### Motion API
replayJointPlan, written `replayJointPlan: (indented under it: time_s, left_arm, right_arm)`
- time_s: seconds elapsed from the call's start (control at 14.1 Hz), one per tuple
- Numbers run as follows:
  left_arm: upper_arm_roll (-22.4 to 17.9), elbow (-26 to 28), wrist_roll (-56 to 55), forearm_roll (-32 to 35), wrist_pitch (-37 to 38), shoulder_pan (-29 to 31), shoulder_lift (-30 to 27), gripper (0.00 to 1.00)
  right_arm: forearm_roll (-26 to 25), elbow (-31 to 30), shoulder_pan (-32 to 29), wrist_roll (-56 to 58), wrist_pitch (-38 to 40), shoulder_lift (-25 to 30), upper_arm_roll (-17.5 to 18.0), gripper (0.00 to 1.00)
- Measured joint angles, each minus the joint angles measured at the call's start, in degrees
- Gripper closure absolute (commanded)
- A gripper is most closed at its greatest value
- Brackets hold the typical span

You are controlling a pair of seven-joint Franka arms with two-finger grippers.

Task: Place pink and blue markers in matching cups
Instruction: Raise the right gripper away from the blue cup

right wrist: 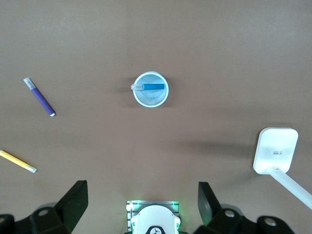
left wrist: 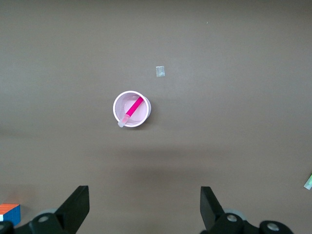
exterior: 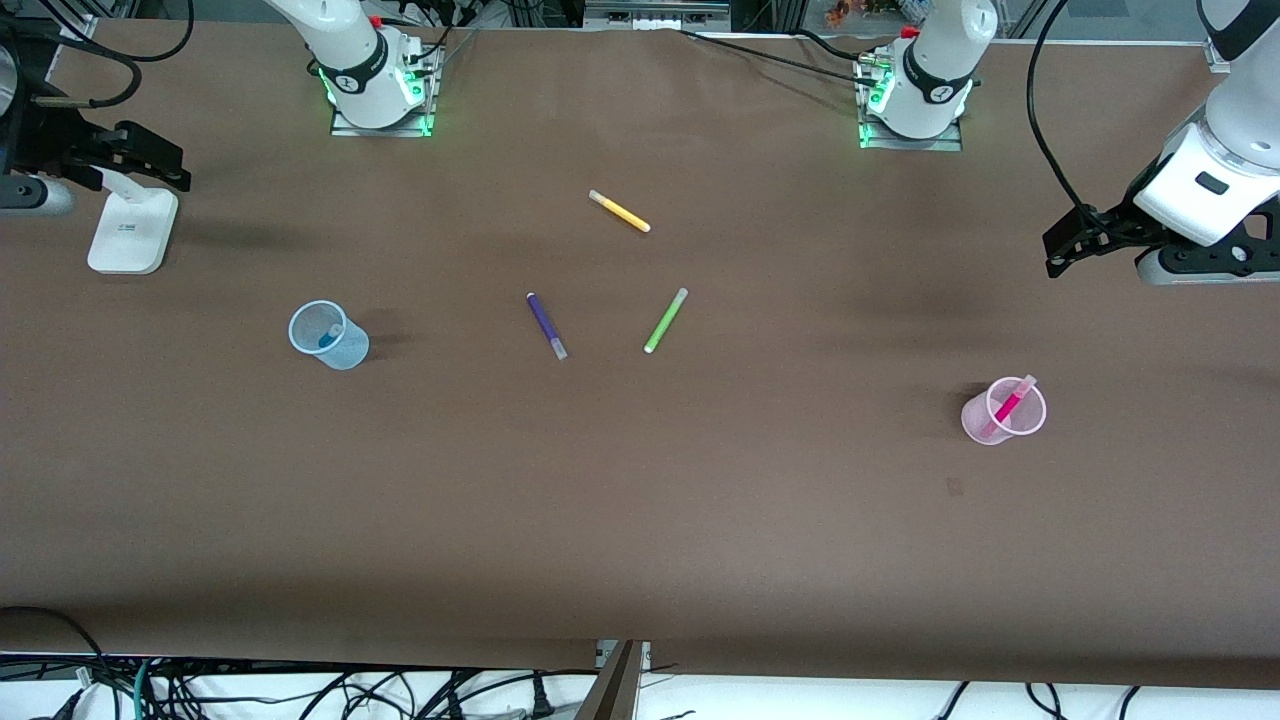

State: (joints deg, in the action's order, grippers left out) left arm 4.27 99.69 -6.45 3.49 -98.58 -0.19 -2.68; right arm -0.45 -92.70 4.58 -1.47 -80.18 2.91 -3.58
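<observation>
The pale blue cup (exterior: pixel 328 335) stands toward the right arm's end of the table, with the blue marker (exterior: pixel 327 339) leaning inside it. The right wrist view shows this cup (right wrist: pixel 151 89) and marker (right wrist: pixel 152 87) too. The pale pink cup (exterior: pixel 1004 410) stands toward the left arm's end with the pink marker (exterior: pixel 1010 402) in it, pale cap up. It also shows in the left wrist view (left wrist: pixel 131 109) with its marker (left wrist: pixel 136 107). My left gripper (exterior: pixel 1058 252) (left wrist: pixel 145 204) is open and empty, high over its table end. My right gripper (exterior: pixel 170 165) (right wrist: pixel 141 204) is open and empty over its end.
A purple pen (exterior: pixel 546 325), a green pen (exterior: pixel 665 320) and a yellow pen (exterior: pixel 620 211) lie mid-table between the cups. A white stand (exterior: pixel 132 232) sits under my right gripper. A small patch (exterior: pixel 954 487) lies near the pink cup.
</observation>
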Motion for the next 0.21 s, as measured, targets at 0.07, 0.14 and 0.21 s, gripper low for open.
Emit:
replayJointPlan:
  time_s: [0.07,0.14,0.21]
  left_arm:
    - [0.00,-0.04,-0.01,0.00,0.20,-0.01,0.03,0.00]
    - [0.00,-0.21,-0.03,0.00,0.37,-0.03,0.11,0.00]
    - [0.03,-0.44,-0.03,-0.02,0.51,-0.08,0.22,0.00]
  right_arm:
    - [-0.02,0.18,-0.03,-0.12,-0.02,-0.38,-0.06,0.00]
    - [-0.02,0.62,-0.04,-0.19,-0.02,-0.85,-0.16,0.00]
    - [-0.02,1.23,-0.06,-0.22,-0.02,-1.31,-0.33,0.00]
